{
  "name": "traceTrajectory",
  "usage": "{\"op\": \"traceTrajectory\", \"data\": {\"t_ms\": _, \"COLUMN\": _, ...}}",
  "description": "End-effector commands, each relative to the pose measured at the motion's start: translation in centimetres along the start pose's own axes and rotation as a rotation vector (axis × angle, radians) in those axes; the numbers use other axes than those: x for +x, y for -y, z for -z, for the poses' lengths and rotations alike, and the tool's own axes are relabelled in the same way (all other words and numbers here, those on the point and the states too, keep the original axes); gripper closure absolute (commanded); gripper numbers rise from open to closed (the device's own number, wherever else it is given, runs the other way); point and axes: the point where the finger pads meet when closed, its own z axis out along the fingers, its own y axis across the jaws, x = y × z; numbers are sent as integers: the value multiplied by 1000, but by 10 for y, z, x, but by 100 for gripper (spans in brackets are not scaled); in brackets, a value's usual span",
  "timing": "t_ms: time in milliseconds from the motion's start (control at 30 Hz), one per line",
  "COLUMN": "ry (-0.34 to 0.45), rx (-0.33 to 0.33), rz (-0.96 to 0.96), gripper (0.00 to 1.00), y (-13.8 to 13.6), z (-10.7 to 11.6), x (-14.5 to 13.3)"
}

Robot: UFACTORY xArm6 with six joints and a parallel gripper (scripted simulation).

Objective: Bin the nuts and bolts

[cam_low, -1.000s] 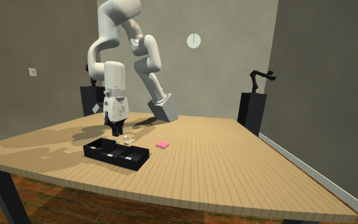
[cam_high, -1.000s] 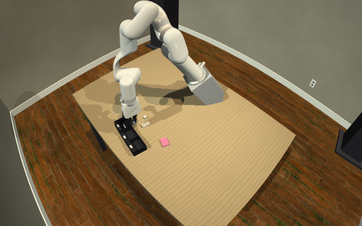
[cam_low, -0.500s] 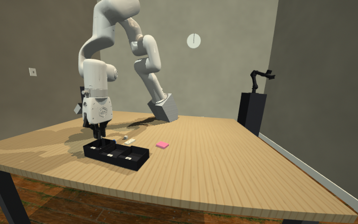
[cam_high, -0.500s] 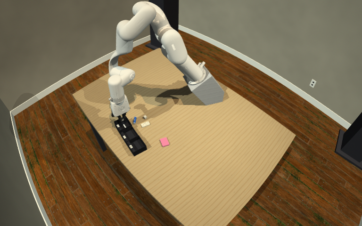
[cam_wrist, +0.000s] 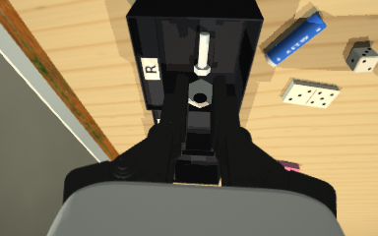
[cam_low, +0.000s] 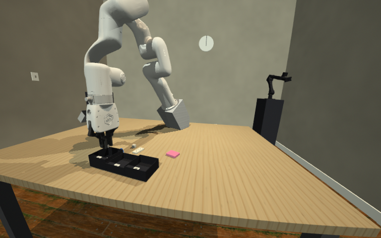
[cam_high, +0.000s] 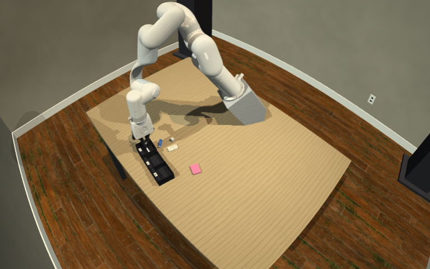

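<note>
Black fingers of the gripper (cam_wrist: 199, 100) are closed narrowly on a pale grey hex nut (cam_wrist: 200, 94), holding it flat with its hole facing the wrist camera. The nut hangs directly above the open end compartment of a black bin (cam_wrist: 146, 44), and a white label (cam_wrist: 152, 69) on that compartment's left wall reads "R". Inside the same compartment, just beyond the nut, a white bolt (cam_wrist: 202, 53) lies on the dark floor with its head toward the gripper.

From the side, the gripper (cam_low: 104, 143) points straight down, its tips at about the level of the bin's rim (cam_low: 123, 169). The bin is a row of three compartments, each with a small white label; the other two are too small to read. An embossed hexagon logo (cam_low: 108, 119) marks the gripper's white body.

On the wooden table (cam_high: 253, 190), to the right of the bin, lie a blue battery (cam_wrist: 294, 39) with unreadable white print, a white domino (cam_wrist: 310, 93), and a die (cam_wrist: 361, 56). A pink pad (cam_high: 195, 168) sits farther off.
</note>
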Motion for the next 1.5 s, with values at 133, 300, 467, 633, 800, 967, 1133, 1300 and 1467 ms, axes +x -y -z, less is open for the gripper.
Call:
{"op": "traceTrajectory", "data": {"t_ms": 133, "ry": 1, "rx": 1, "rz": 0, "gripper": 100, "y": 1, "z": -14, "x": 0}}
{"op": "traceTrajectory", "data": {"t_ms": 300, "ry": 1, "rx": 1, "rz": 0, "gripper": 100, "y": 1, "z": -24, "x": 0}}
{"op": "traceTrajectory", "data": {"t_ms": 467, "ry": 1, "rx": 1, "rz": 0, "gripper": 100, "y": 1, "z": -30, "x": 0}}
{"op": "traceTrajectory", "data": {"t_ms": 633, "ry": 1, "rx": 1, "rz": 0, "gripper": 100, "y": 1, "z": -37, "x": 0}}
{"op": "traceTrajectory", "data": {"t_ms": 800, "ry": 1, "rx": 1, "rz": 0, "gripper": 100, "y": 0, "z": -37, "x": -1}}
{"op": "traceTrajectory", "data": {"t_ms": 967, "ry": 1, "rx": 1, "rz": 0, "gripper": 100, "y": 0, "z": -37, "x": -1}}
{"op": "traceTrajectory", "data": {"t_ms": 1133, "ry": 1, "rx": 1, "rz": 0, "gripper": 100, "y": -1, "z": -37, "x": -1}}
{"op": "traceTrajectory", "data": {"t_ms": 1300, "ry": 1, "rx": 1, "rz": 0, "gripper": 70, "y": -1, "z": -37, "x": -1}}
{"op": "traceTrajectory", "data": {"t_ms": 1467, "ry": 1, "rx": 1, "rz": 0, "gripper": 70, "y": -1, "z": -37, "x": -1}}
